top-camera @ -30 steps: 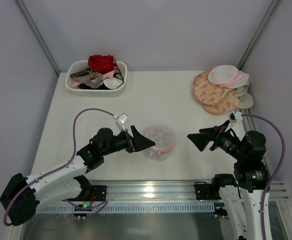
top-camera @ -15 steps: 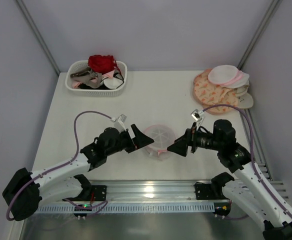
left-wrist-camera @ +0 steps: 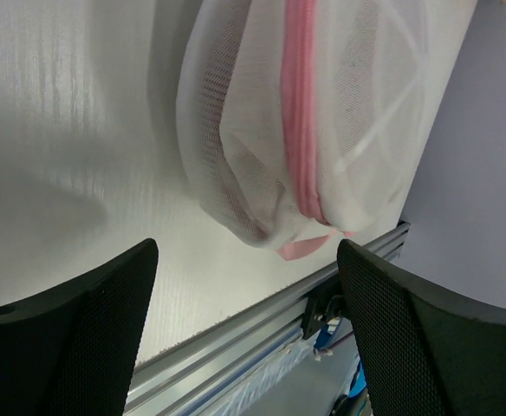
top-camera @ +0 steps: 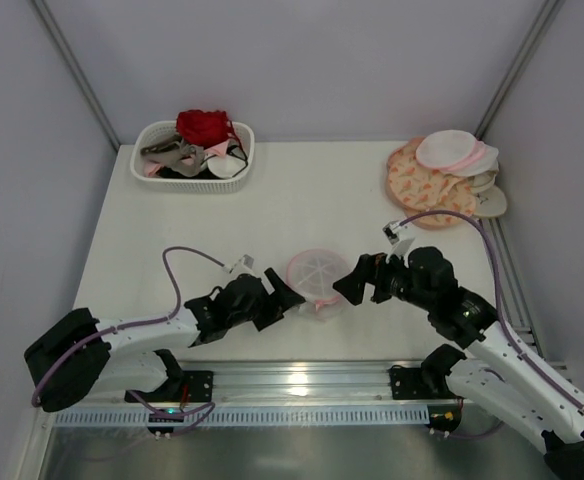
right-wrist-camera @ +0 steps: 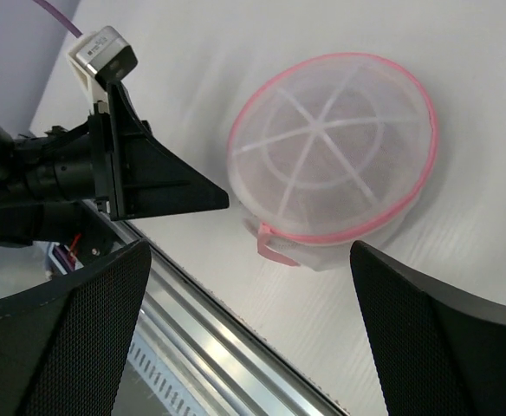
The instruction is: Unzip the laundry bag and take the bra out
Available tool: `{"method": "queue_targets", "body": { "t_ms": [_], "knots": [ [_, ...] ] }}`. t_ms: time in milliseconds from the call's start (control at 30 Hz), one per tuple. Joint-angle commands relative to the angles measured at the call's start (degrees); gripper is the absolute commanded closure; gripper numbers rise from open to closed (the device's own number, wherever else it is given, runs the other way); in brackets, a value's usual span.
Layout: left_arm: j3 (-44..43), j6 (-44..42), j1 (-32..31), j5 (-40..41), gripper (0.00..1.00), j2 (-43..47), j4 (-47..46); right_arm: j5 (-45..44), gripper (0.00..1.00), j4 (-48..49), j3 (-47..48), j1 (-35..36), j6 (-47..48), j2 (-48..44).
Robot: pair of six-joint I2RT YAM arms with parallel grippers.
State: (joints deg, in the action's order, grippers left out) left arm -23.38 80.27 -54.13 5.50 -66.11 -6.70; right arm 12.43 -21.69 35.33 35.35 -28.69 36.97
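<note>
The laundry bag, a small round white mesh pouch with a pink zipper rim, lies on the table near the front edge. My left gripper is open, low at the bag's left side. In the left wrist view the bag lies just ahead of the open gripper, with its pink tab between the fingertips' line. My right gripper is open at the bag's right side. In the right wrist view the bag and its pink tab sit just beyond the open gripper. No bra can be made out through the mesh.
A white slotted basket with red and other garments stands at the back left. Peach-patterned round pouches and white ones are stacked at the back right. A metal rail runs along the front edge, close to the bag.
Both grippers have closed in on the bag. The right one swung left from the table's right side; the left arm stretched lower and forward. The bag has barely moved.
</note>
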Motion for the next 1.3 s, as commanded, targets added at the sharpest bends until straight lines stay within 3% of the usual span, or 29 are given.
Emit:
{"method": "queue_targets", "body": {
  "t_ms": [0,133,467,600,800,967,1000,1033,1100,1133,1267],
  "knots": [
    [-2.63,3.14,-0.8,3.37,0.15,-3.15,-6.3,-9.51,0.01,-0.98,-0.17,3.22,-0.67,0.91],
    [-4.13,3.93,-1.59,5.66,0.15,-3.42,-7.71,-14.6,0.01,-2.3,-0.53,4.9,-0.41,-0.32],
    [-4.22,5.69,-3.26,9.0,0.17,-0.25,-7.2,-15.94,0.01,-3.26,-3.16,5.6,-0.32,-1.29],
    [-6.07,6.39,-3.26,8.92,0.23,-3.67,-4.98,-16.73,0.01,-3.71,-3.16,5.78,-0.67,-2.08],
    [-8.34,5.26,-3.26,10.32,0.39,-11.75,-11.4,-16.91,0.01,-3.44,-3.43,6.48,-1.28,-1.9],
    [-10.02,4.37,-2.91,11.2,0.52,-14.75,-11.49,-17.43,0.01,-2.92,-4.22,7.89,-1.9,-1.9],
    [-10.02,4.28,-2.83,11.38,0.59,-14.93,-11.67,-17.44,0.01,-2.74,-4.65,8.06,-2.07,-1.82],
    [-9.94,4.11,-2.74,11.73,0.76,-15.02,-11.76,-17.52,0.01,-2.48,-5.01,8.24,-2.25,-1.73],
    [-9.85,4.19,-2.56,11.99,0.96,-15.1,-11.41,-17.79,0.01,-1.6,-5.62,9.47,-2.86,-1.11],
    [-9.59,4.19,-2.47,11.99,1.0,-14.93,-11.75,-18.74,0.01,-1.25,-5.71,10.17,-3.04,-0.68],
    [-8.35,4.28,-2.47,12.08,1.0,-13.35,-14.65,-23.84,0.01,-0.63,-5.1,15.08,-3.83,1.52]
  ]
}}
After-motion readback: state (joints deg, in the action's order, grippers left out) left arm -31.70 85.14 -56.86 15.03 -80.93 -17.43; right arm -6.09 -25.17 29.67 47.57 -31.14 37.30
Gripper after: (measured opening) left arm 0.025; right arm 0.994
